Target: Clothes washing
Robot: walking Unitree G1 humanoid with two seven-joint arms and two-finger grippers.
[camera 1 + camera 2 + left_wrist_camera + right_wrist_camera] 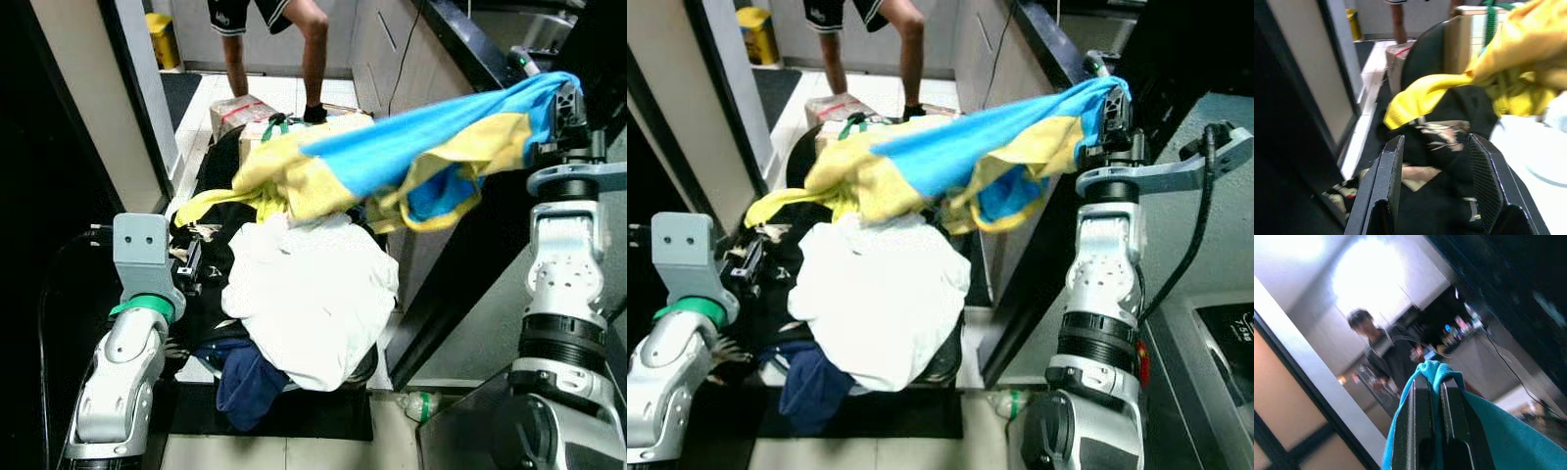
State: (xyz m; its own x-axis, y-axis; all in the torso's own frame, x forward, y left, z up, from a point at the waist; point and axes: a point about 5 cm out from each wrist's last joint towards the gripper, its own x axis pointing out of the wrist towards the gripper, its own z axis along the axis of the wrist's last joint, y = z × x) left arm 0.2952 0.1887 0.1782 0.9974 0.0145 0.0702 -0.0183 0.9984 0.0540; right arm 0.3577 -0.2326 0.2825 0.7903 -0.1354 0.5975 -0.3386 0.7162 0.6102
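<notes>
The right gripper [1432, 387] is closed on the blue and yellow shirt [431, 157], lifting it from the pile; the left gripper [1435, 181] is open, empty. Next, I think, carry the shirt to the washer

One person [274, 39], two pincers [1435, 186]

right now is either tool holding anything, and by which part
The right tool is shut on the blue and yellow garment, pinching a bunched blue edge at one end, lifted over the laundry pile. The left tool is open, holding nothing.
</notes>
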